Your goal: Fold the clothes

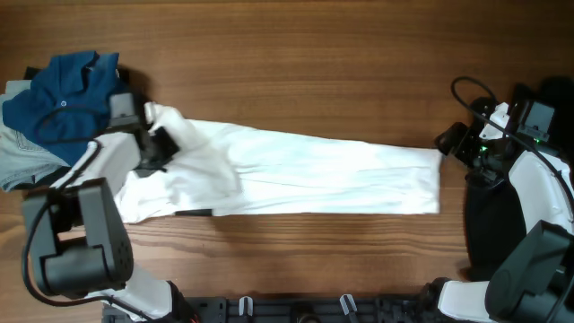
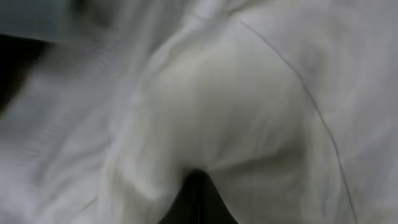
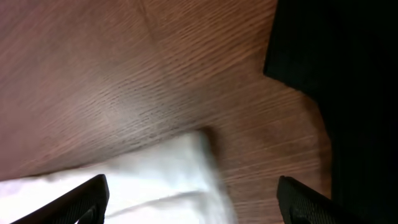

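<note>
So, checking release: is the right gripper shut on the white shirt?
No, the right gripper stands wide open over a corner of the white thin-fabric shirt.

We see the white shirt (image 1: 314,175) as thin, matt cloth, softly creased. The table (image 1: 314,54) beneath the shirt is brown wood, fine-grained with a low sheen. Left of the shirt, the blue polo (image 1: 63,94) is matt cloth.
</note>
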Available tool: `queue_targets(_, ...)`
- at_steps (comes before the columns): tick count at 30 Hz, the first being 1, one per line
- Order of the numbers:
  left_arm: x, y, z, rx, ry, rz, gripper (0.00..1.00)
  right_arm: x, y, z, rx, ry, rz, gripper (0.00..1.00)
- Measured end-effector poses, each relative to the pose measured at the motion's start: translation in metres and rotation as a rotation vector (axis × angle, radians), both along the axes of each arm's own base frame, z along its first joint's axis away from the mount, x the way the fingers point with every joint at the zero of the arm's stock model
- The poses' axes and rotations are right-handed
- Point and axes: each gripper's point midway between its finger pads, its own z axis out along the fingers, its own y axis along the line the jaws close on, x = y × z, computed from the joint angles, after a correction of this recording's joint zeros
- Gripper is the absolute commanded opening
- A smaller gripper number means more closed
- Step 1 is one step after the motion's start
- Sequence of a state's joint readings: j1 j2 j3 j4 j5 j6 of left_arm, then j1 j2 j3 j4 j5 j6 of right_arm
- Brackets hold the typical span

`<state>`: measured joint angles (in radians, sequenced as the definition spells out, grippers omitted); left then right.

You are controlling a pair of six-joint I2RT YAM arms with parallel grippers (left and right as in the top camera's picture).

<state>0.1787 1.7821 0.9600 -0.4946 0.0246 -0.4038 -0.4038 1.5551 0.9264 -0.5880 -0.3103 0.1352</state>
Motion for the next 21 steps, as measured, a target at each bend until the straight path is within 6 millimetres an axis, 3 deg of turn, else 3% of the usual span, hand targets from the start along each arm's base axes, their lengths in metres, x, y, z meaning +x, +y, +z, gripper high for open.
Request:
queue_targets(3,-0.006,0.035,0.001,-0.008,-0.007,0.133,0.04,-0.001,0.001,-0.008,0.006,0.021,0.017,0.73)
queue_targets(5,-0.007,0.045,0.001,-0.02,-0.017,0.168,0.04,-0.002,0.006,-0.018,0.032,0.041,0.043,0.67)
queue_targets(7,-0.007,0.046,0.001,-0.025,-0.023,0.173,0.04,0.0,0.013,-0.027,0.072,0.042,0.082,0.56)
queue_targets(10,-0.007,0.045,0.001,-0.024,-0.022,0.171,0.04,0.01,0.024,-0.035,0.101,0.014,0.136,0.53)
queue_targets(13,-0.006,0.044,0.001,-0.007,-0.019,0.162,0.04,0.016,0.04,-0.045,0.124,0.013,0.196,0.4)
queue_targets(19,-0.006,0.042,0.001,0.027,-0.013,0.14,0.04,0.019,0.059,-0.053,0.142,0.015,0.259,0.33)
queue_targets(21,-0.006,0.042,0.001,0.035,-0.011,0.138,0.04,0.024,0.062,-0.05,0.153,-0.011,0.269,0.13)
